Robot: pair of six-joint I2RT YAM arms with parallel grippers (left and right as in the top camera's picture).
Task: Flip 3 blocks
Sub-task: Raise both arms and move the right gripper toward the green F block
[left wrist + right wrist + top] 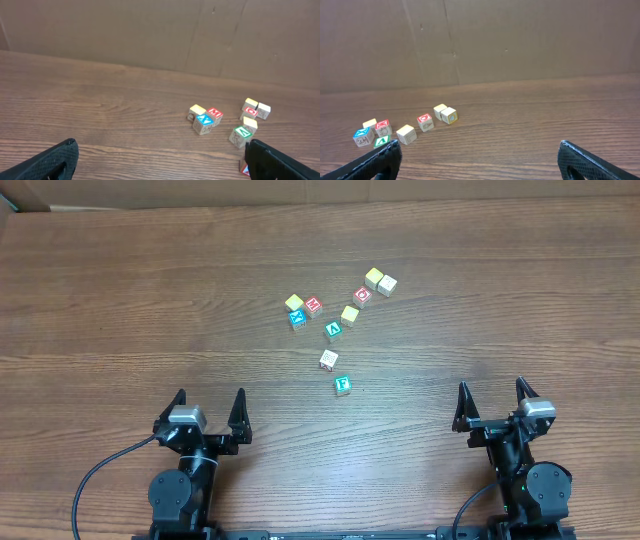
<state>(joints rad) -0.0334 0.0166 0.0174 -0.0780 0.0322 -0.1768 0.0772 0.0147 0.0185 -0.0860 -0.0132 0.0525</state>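
Note:
Three blocks lie mid-table in the overhead view: a green "A" cube (334, 331), a whitish cube with red print (328, 360) and a green "F" cube (343, 385). My left gripper (210, 402) stands open near the front left, well short of them. My right gripper (491, 395) stands open at the front right. In the left wrist view the "A" cube (241, 134) sits just beyond the right finger (280, 162), which hides most of the whitish cube (244, 168). The right wrist view shows the "A" cube (381, 142) above its left finger (375, 162).
Other cubes cluster behind the three: a yellow one (294, 302), blue (297, 318), red "M" (314, 305), cream (349, 314), red "O" (363, 295), and a yellow (373, 278) and cream (387, 284) pair. A cardboard wall (480, 40) bounds the far side.

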